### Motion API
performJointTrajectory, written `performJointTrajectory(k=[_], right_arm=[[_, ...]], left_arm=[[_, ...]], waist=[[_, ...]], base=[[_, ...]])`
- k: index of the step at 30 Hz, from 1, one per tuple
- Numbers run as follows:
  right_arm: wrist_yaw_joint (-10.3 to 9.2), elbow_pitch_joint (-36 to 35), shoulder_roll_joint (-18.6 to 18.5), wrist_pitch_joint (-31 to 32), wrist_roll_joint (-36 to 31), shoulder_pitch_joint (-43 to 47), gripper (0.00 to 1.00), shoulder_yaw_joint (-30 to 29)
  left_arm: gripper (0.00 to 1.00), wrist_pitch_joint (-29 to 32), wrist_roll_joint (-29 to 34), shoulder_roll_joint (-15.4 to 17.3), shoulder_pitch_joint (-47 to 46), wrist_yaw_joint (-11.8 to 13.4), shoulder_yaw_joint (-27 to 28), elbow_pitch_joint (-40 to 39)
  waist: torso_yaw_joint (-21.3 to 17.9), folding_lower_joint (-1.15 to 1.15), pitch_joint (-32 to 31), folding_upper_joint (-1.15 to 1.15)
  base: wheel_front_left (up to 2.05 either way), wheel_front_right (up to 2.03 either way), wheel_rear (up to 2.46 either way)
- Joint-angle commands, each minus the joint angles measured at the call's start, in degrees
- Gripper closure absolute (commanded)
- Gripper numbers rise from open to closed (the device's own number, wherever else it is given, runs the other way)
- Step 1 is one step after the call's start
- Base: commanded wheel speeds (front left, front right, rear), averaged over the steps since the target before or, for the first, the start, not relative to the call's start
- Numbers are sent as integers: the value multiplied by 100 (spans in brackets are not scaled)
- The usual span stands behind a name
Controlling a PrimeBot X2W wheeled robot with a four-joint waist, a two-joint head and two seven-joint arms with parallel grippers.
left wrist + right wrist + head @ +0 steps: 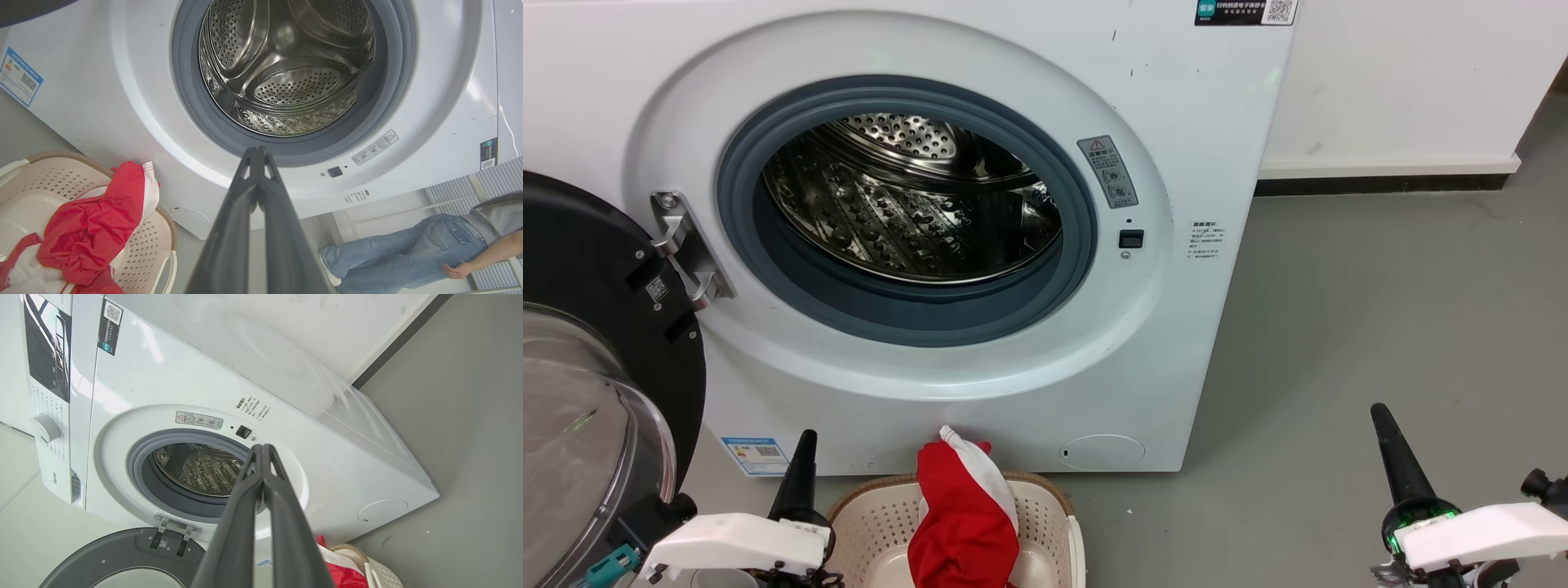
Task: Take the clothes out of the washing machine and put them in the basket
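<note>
- The washing machine [1176, 343] stands with its black-framed glass door [596, 351] swung wide open to the robot's left, hanging from the metal hinge beside the grey-rimmed porthole [1086, 245]
- Through the porthole the perforated steel drum [907, 204] shows, shiny and dimpled
- The basket [1049, 506] sits on the grey floor [1380, 286] just in front of the machine, below the porthole
- The clothes [964, 523] are in the basket: red fabric with a white panel, one end draped up over the back rim and touching the machine's front; the left wrist view shows more red and white fabric heaped lower in the basket
- The left gripper [806, 437] hovers just beside the basket on its left, with fingers pressed together and nothing between them, pointing towards the machine
- The right gripper [1379, 412] is well apart from the basket on the right, over bare floor; its fingers are pressed together too, with nothing held
- In the left wrist view a person [408, 245] in blue jeans stands beside the machine
</note>
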Motion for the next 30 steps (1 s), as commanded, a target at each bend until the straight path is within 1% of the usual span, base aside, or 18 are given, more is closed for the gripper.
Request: performJointTrajectory(k=[1,12,30], right_arm=[[-1,44,-32,26,353,-187,100,-31],[-1,218,-30,95,1024,-326,100,-78],[-1,455,-15,191,1924,-505,100,-149]], left_arm=[[100,59,-322,-5,-164,-66,55,-12],[100,174,-951,-64,-241,-130,125,61],[100,318,-1813,-132,-359,-220,213,156]], waist=[[3,-1,12,0],[9,-1,44,0],[20,-1,94,0]], base=[[0,0,0],[0,0,0],[0,0,0]])
